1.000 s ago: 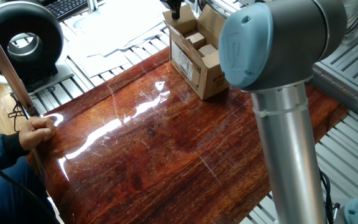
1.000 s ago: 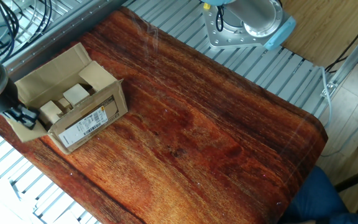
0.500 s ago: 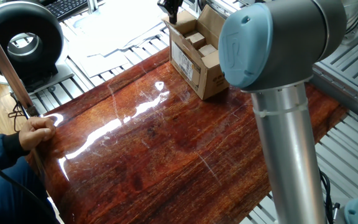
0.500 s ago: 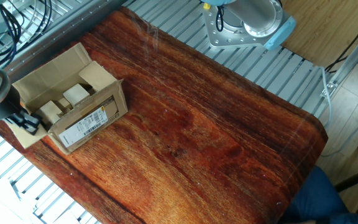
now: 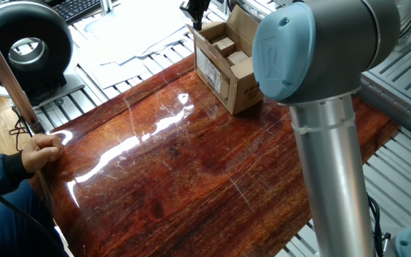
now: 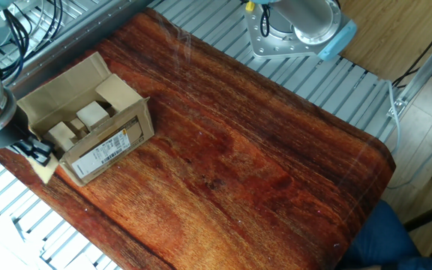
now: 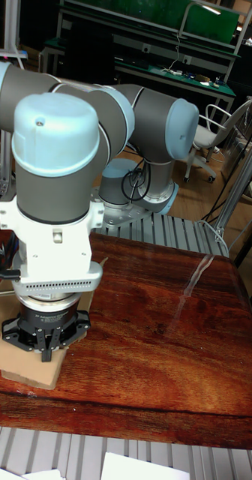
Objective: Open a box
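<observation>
Box open at the table's far corner, gripper at its outer flap.

One fixed view: box (image 5: pixel 227 68), brown corrugated carton, white label on its side, dark print on the next face, flaps up, small tan blocks inside; glossy red-brown wood table (image 5: pixel 191 171); gripper (image 5: pixel 195 8) dark, cropped at the top edge, jaws unreadable.
Other fixed view: box (image 6: pixel 88 127) at the table's left corner, gripper (image 6: pixel 42 154) on the lowered flap, pressing on it with closed fingers.
Tall fixed view: gripper (image 7: pixel 45 349) over a cardboard flap (image 7: pixel 28 364).
</observation>
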Motion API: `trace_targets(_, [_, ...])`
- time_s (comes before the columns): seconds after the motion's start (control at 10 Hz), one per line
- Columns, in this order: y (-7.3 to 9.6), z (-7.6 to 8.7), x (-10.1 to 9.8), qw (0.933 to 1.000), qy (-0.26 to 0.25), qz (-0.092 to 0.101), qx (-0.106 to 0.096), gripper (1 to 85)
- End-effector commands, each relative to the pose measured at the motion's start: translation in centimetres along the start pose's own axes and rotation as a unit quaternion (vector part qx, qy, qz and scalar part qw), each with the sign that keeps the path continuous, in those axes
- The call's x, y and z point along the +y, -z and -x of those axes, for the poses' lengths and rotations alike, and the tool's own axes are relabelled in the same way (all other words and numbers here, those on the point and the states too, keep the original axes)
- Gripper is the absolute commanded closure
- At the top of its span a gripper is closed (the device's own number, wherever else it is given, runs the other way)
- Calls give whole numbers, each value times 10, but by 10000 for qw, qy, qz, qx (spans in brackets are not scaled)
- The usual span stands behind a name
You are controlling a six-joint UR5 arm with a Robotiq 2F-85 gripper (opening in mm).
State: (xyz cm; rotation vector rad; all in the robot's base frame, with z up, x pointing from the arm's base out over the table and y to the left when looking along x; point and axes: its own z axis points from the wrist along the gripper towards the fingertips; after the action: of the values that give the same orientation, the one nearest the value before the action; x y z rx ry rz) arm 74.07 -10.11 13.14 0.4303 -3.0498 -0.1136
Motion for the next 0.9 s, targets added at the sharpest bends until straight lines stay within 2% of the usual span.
trace_targets(0.0, [-2,1,2,10000,20,77,-40,847])
trace_targets(0.3, [2,-2,0,10000,72,63,-4,847])
trace_targets(0.8, [47,-13,9,9995,112,84,278,847])
